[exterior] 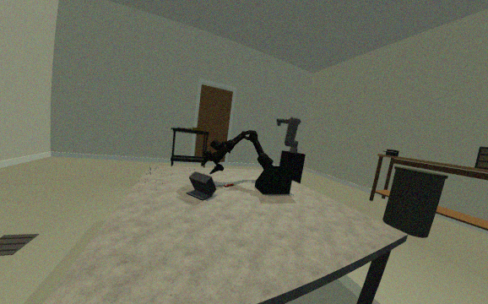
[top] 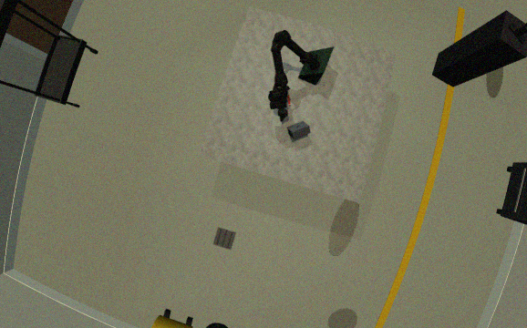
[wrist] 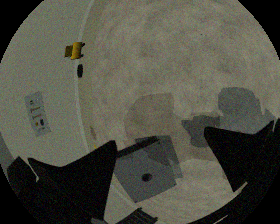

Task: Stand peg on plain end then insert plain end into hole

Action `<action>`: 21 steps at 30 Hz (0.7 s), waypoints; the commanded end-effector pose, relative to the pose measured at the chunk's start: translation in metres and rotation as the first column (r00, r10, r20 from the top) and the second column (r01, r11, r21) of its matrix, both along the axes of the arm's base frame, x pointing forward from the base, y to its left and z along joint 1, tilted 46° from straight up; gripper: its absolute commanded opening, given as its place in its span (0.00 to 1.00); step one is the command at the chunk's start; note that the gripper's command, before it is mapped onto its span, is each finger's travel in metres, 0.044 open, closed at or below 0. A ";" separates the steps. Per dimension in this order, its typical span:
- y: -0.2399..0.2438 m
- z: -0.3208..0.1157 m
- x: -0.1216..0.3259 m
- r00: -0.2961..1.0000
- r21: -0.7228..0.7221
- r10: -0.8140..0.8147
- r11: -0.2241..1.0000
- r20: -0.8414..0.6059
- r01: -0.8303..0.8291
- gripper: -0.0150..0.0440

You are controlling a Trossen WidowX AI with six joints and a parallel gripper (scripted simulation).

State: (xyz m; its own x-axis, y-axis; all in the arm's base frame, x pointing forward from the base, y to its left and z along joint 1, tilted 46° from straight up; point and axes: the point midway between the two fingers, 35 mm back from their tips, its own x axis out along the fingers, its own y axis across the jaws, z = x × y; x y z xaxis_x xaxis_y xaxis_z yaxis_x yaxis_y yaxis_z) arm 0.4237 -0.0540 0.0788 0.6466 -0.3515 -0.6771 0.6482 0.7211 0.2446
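Note:
The red peg point(top: 289, 100) point(exterior: 229, 185) lies on its side on the table point(top: 346, 155) point(exterior: 210, 245) point(wrist: 161, 45), between the robot's base and the panel. Its white band cannot be made out, and the peg is not seen in the wrist view. The small grey sloped panel point(top: 299, 131) point(exterior: 203, 184) point(wrist: 133, 187) stands on the table; its dark hole point(wrist: 147, 177) shows in the wrist view. My gripper point(top: 283, 117) point(exterior: 210, 167) point(wrist: 163, 139) is open and empty, above the table beside the panel, with its black fingers wide apart.
The arm's dark base point(top: 315, 66) point(exterior: 273, 181) stands on the table. Beyond the table are a dark bin point(exterior: 414, 203), a black rack point(top: 60, 68) point(exterior: 189, 143) and another robot on a black pedestal point(top: 480, 50) point(exterior: 293, 166).

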 end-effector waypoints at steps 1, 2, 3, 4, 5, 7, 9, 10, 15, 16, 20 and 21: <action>0.003 -0.009 -0.007 0.995 -0.063 0.039 0.997 -0.087 -0.044 1.00; 0.003 -0.011 -0.009 0.993 -0.079 0.048 0.995 -0.111 -0.057 1.00; 0.003 -0.014 -0.012 0.989 -0.095 0.058 0.993 -0.135 -0.071 1.00; 0.003 -0.016 -0.014 0.985 -0.110 0.067 0.990 -0.159 -0.085 1.00; 0.004 -0.017 -0.017 0.980 -0.125 0.076 0.987 -0.183 -0.099 1.00; 0.004 -0.021 -0.022 0.968 -0.153 0.092 0.980 -0.232 -0.130 1.00; 0.004 -0.025 -0.027 0.954 -0.179 0.108 0.970 -0.281 -0.163 1.00; 0.005 -0.026 -0.029 0.945 -0.191 0.116 0.965 -0.306 -0.180 1.00; 0.005 -0.034 -0.042 0.892 -0.241 0.149 0.932 -0.428 -0.271 1.00; 0.005 -0.035 -0.044 0.879 -0.249 0.154 0.924 -0.452 -0.290 1.00; 0.005 -0.039 -0.055 0.820 -0.274 0.172 0.888 -0.546 -0.369 1.00; 0.005 -0.040 -0.057 0.804 -0.278 0.176 0.878 -0.569 -0.389 1.00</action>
